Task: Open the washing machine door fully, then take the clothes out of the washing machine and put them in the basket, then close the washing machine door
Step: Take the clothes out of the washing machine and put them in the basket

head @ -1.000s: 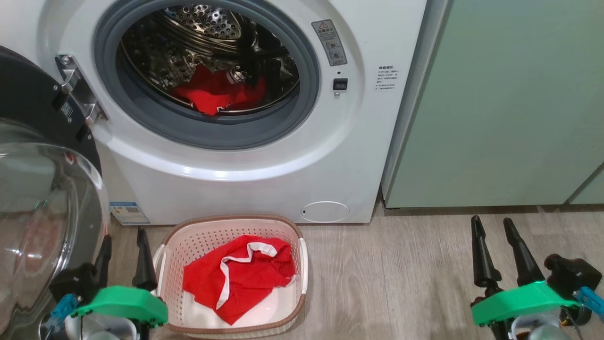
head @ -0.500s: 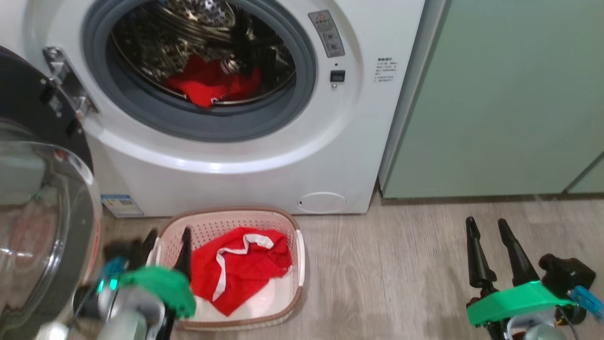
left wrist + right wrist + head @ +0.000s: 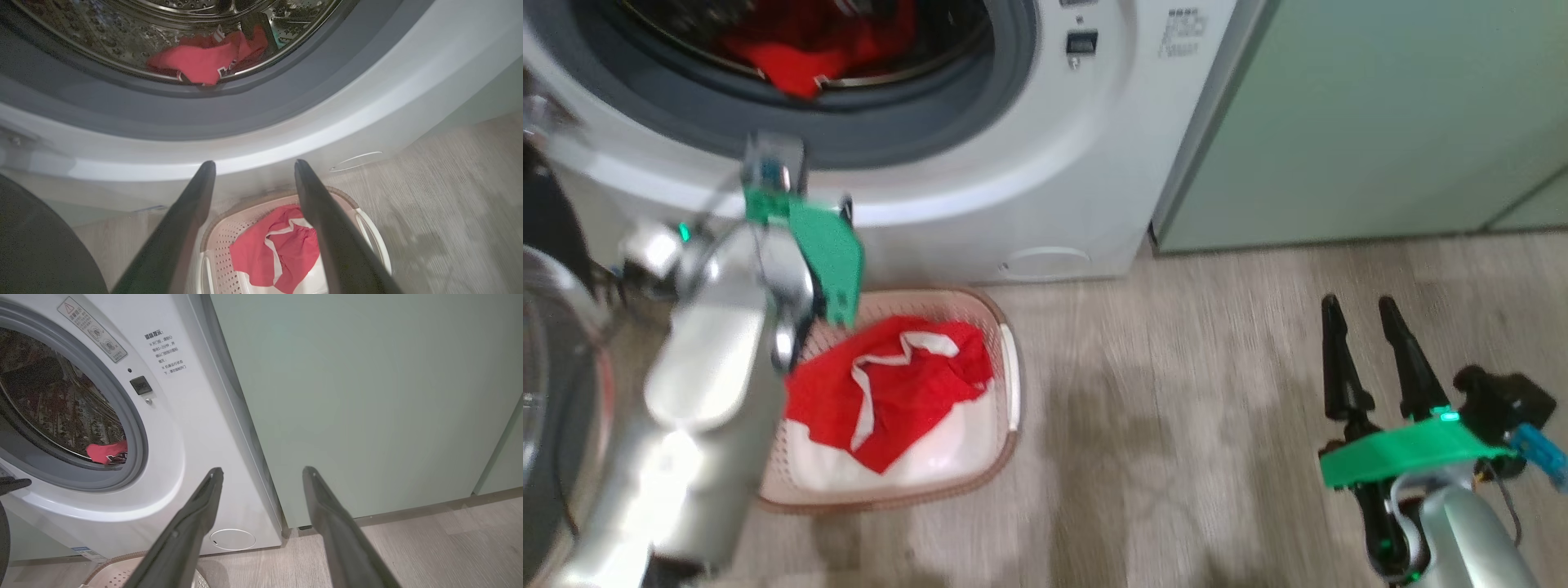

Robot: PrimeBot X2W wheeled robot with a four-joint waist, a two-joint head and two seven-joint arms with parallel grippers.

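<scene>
The washing machine (image 3: 1029, 163) stands with its door (image 3: 556, 392) swung open at the left. Red clothes (image 3: 809, 49) lie at the front of the drum, also seen as clothes (image 3: 200, 65) in the left wrist view and clothes (image 3: 106, 452) in the right wrist view. The basket (image 3: 1006, 359) sits on the floor before the machine with a red garment with white trim (image 3: 890, 384) in it. My left arm (image 3: 719, 343) is raised above the basket's left end. Its gripper (image 3: 253, 167) is open and empty, pointing at the machine's front below the drum opening. My right gripper (image 3: 1364, 327) hangs open and empty over the floor at the lower right.
Pale green cabinets (image 3: 1380, 114) stand right of the machine, close against its side. Wood-look floor (image 3: 1176, 408) stretches between the basket and my right gripper. The open door's dark rim (image 3: 36, 245) is close on the left of my left gripper.
The head camera has tilted down, shifting the whole picture. My left arm has moved from beside the basket to the machine's front, still open. The right gripper has kept its pose.
</scene>
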